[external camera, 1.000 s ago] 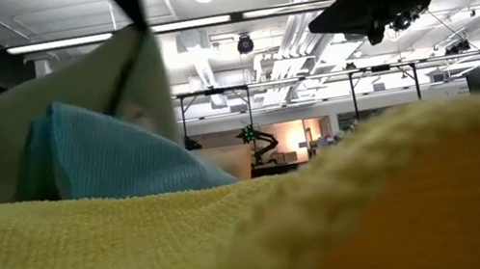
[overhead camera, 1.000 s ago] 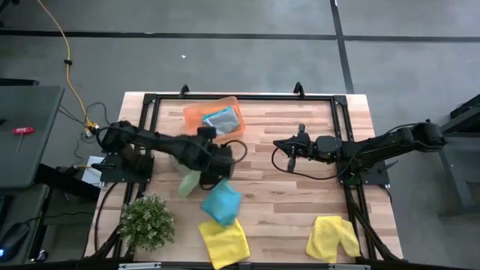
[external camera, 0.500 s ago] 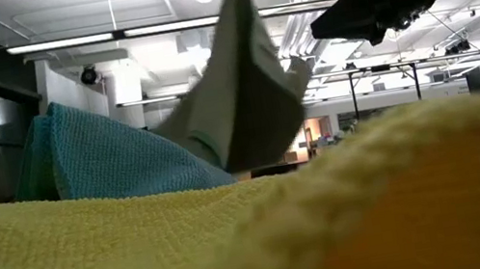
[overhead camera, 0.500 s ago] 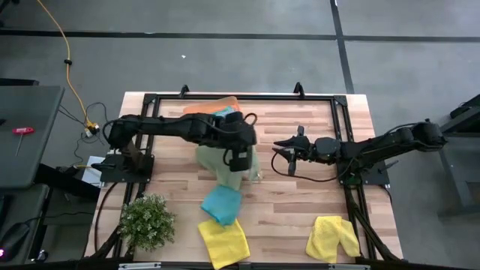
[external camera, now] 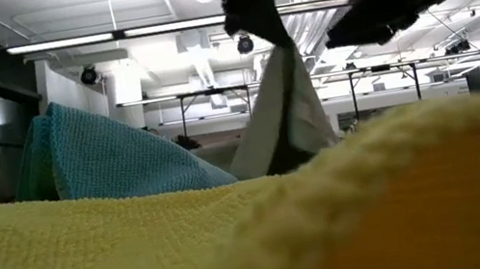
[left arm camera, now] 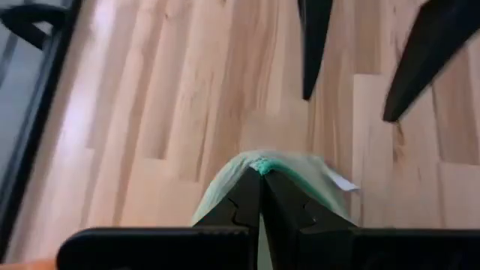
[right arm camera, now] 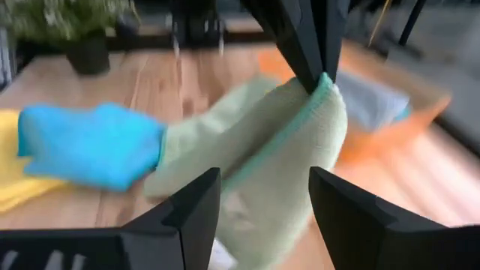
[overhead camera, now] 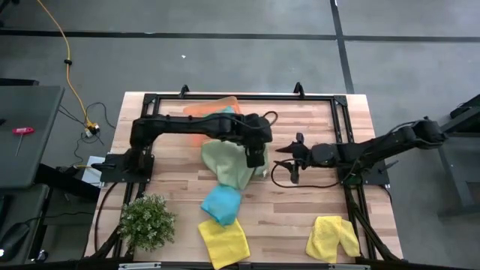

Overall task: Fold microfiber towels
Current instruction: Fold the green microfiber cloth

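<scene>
Pinching a corner of the light green towel (overhead camera: pixel 232 166), the left gripper (overhead camera: pixel 256 157) has its fingers (left arm camera: pixel 247 201) pressed tight together on the cloth's teal-stitched edge, lifted above the middle of the table (overhead camera: pixel 300 202). From that pinch the towel hangs and trails down to the wood beneath and behind the claw, toward the table's near-left part. Directly facing it, just beside the raised corner, the right gripper (overhead camera: pixel 293 159) points at the cloth with its two fingers (right arm camera: pixel 187 214) spread wide apart, holding nothing; the hanging fold shows between them in the right wrist view, and they do not touch it. Below the trailing end of the green cloth lies a teal-blue towel (overhead camera: pixel 222 203), crumpled, touching a yellow towel (overhead camera: pixel 224 241) at the near edge. A second yellow towel (overhead camera: pixel 332 237) lies well apart, near the right corner. Behind the left claw sits the orange tray (overhead camera: pixel 196 111), largely covered by the arm, with a folded grey towel (right arm camera: pixel 373 101) in it. A small green plant (overhead camera: pixel 147 220) stands at the near-left corner
</scene>
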